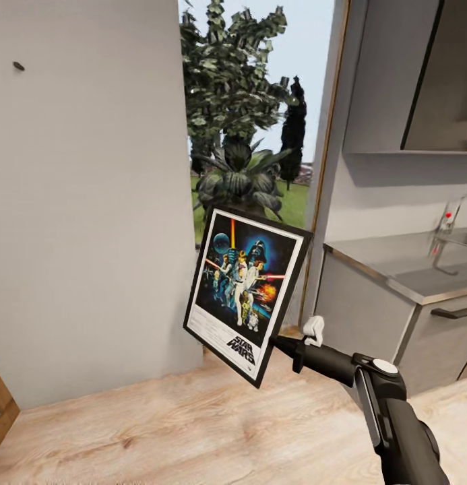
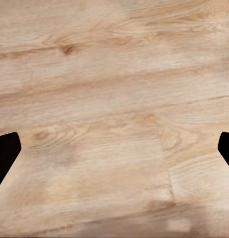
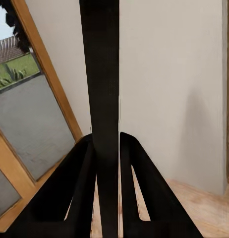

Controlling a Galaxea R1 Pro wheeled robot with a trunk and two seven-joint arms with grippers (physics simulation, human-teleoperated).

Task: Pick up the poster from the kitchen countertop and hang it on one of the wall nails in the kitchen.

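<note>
Poster (image 1: 246, 295) held tilted by outstretched right gripper (image 1: 282, 345) above floor (image 1: 159, 431).

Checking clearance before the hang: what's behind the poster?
Behind the poster, held by the right gripper: a leafy plant at the glass opening. Its base is covered.

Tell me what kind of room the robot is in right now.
Probably a home kitchen: a grey countertop with a faucet, cabinets below, pale wooden floor, and a tall window onto a garden.

Grey wall (image 1: 91, 236), wooden floor (image 1: 193, 431); garden window (image 1: 260, 101)
</note>
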